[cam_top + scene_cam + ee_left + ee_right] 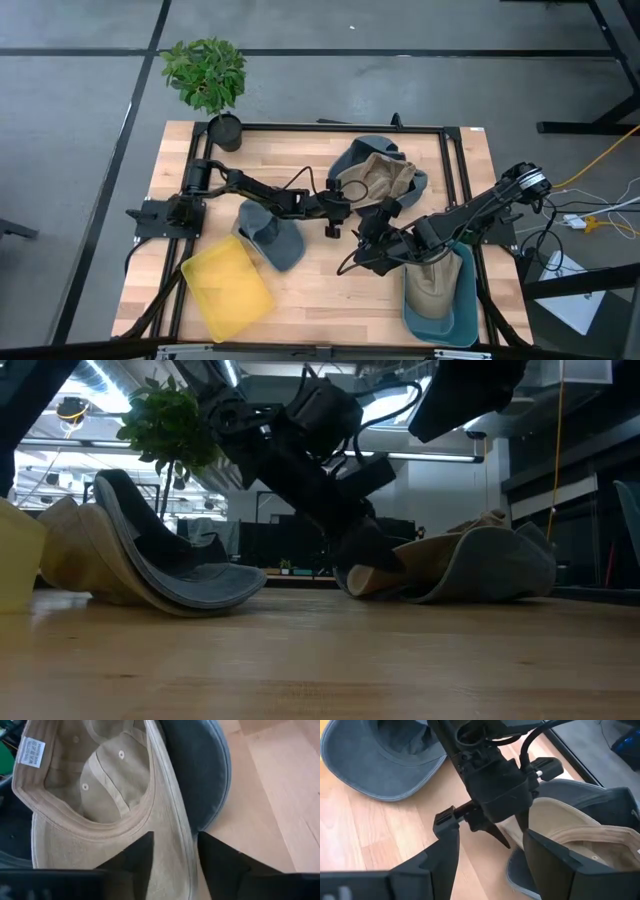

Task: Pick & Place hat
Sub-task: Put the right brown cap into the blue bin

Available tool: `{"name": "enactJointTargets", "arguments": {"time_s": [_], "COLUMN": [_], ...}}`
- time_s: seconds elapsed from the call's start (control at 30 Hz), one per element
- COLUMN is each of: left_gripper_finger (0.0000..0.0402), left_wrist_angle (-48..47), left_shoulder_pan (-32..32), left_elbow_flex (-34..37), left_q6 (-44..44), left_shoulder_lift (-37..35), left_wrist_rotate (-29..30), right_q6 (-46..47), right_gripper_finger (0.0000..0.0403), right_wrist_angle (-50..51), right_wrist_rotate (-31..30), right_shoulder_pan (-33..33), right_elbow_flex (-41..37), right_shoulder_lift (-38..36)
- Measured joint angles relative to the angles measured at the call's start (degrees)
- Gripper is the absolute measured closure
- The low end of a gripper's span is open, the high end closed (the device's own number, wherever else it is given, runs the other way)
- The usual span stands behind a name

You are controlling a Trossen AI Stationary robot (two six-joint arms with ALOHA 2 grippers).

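Note:
A tan hat (pixel 380 178) lies upside down on a grey hat (pixel 352 152) at the table's far middle. My left gripper (pixel 343 207) reaches it from the left, low over the table. In the left wrist view its open fingers (pixel 137 855) stand on either side of the tan hat's brim edge (pixel 175 840), one over the hat's inside, the other outside it. My right gripper (pixel 368 250) hovers open nearer the front, with nothing between its fingers (pixel 445 850). My left gripper comes at the tan hat's brim edge (pixel 182 855) slanting down from the table's left, with the edge running between its two fingers. Whether the fingers touch the cloth, I cannot tell. The hat rests on the grey hat beneath it.
Another grey hat (pixel 272 238) lies beside a yellow bin (pixel 225 288) at the front left. A blue bin (pixel 440 322) at the front right holds a tan hat (pixel 432 285). A potted plant (pixel 208 75) stands at the far left corner.

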State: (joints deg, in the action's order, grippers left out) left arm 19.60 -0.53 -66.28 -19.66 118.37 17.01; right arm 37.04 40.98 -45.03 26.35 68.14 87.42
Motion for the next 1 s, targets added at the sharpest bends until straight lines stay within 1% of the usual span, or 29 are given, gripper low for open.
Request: {"name": "enactJointTargets", "arguments": {"time_s": [0.1,0.2,0.23,0.3,0.37,0.53,0.7,0.77,0.83,0.93,1.0], "left_gripper_finger": [0.0314,0.0374,0.0386,0.0389,0.0389,0.0391,0.0391,0.0391,0.0392,0.0391,0.0391], "left_wrist_angle": [-0.29,-0.81,-0.97,-2.96,-7.67,-19.72,-32.68,-37.91,-43.2,-48.0,-48.72], "left_shoulder_pan": [-0.08,-0.07,-0.07,-0.09,-0.07,0.19,0.22,0.15,0.13,0.01,0.0], "left_elbow_flex": [0.0,0.0,0.0,0.0,0.0,0.0,0.0,0.0,0.0,0.0,0.0], "left_q6": [0.51,0.49,0.52,0.7,0.7,1.07,1.1,1.49,2.91,5.05,5.98], "left_shoulder_lift": [-0.02,-0.76,-1.25,-2.76,-5.34,-15.65,-27.58,-31.97,-35.98,-41.51,-44.93], "left_wrist_rotate": [-0.06,0.12,0.11,-0.08,-0.17,-0.19,0.17,1.74,4.63,7.86,8.08], "right_q6": [0.17,0.24,0.22,0.21,0.25,-0.05,-0.41,-1.06,-1.51,-1.49,-1.43], "right_gripper_finger": [0.0185,0.0185,0.0185,0.0185,0.0185,0.0185,0.0185,0.0185,0.0185,0.0185,0.0185], "right_wrist_angle": [-0.01,-1.1,-1.48,-2.12,-2.52,-2.63,-2.59,-2.62,-2.72,-3.0,-3.04], "right_wrist_rotate": [-0.32,-1.53,-1.87,-1.88,-1.9,-2.88,-8.29,-10.92,-14.2,-19.65,-21.85], "right_shoulder_pan": [0.0,0.0,0.0,0.0,0.0,0.0,0.0,0.0,0.0,0.0,0.0], "right_elbow_flex": [0.0,0.0,0.0,0.0,0.0,0.0,0.0,0.0,0.0,0.0,0.0], "right_shoulder_lift": [0.0,0.0,0.0,0.0,0.0,0.0,0.0,0.0,0.0,0.0,0.0]}}
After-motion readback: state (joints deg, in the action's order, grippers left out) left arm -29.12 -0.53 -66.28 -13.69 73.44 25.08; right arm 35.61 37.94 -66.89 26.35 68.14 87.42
